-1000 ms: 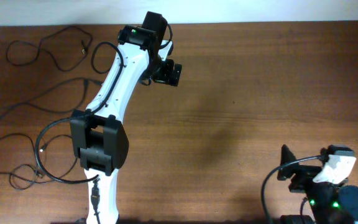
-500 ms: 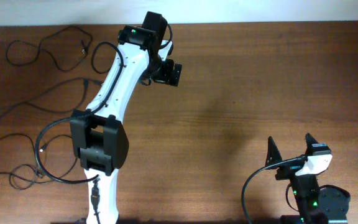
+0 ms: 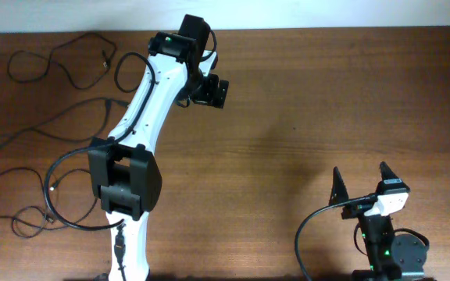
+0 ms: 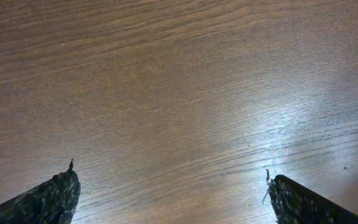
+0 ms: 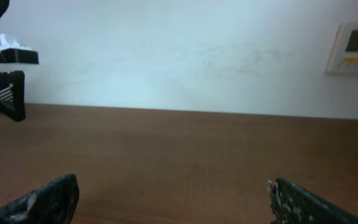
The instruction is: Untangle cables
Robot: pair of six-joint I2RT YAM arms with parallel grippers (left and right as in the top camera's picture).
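Three thin black cables lie as separate wavy strands at the table's left side: one at the far left corner (image 3: pixel 104 56), one in the middle (image 3: pixel 22 131) and one near the front (image 3: pixel 26 215). My left gripper (image 3: pixel 212 92) is open and empty, well to the right of the cables, near the table's far edge. Its wrist view shows only bare wood between the fingertips (image 4: pixel 169 193). My right gripper (image 3: pixel 362 181) is open and empty at the front right, far from the cables. No cable shows in its wrist view (image 5: pixel 173 199).
The left arm's white links (image 3: pixel 143 109) stretch from its base at the front left towards the far edge, with a thick black wire (image 3: pixel 53 187) looping beside it. A white wall (image 5: pixel 179 56) stands behind the table. The left gripper shows in the right wrist view (image 5: pixel 5 87).
The right arm has swung left from the front right corner and turned, so its open fingers now point up the table. The left arm and the cables have not moved.
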